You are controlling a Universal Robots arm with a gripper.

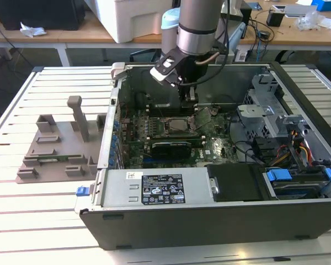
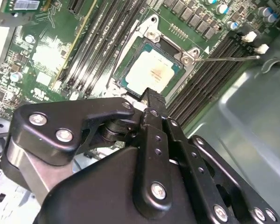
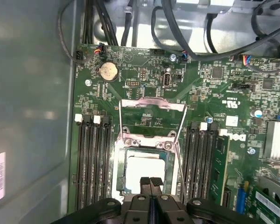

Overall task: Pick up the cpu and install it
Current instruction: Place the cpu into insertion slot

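The cpu lies flat in its socket on the green motherboard, pale silver top up, and shows in both wrist views. From the exterior view it sits inside the open computer case. My gripper hangs just above the near edge of the chip, its two black fingers pressed together with nothing between them. In the second wrist view the gripper ends right over the chip's rim. The socket's metal load plate stands flipped open, its wire lever beside it.
Memory slots flank the socket on both sides. A memory module stands in a slot in front of the socket, with the power supply nearer still. A grey fixture with posts stands outside the case, at the exterior view's left. Case walls surround the board.
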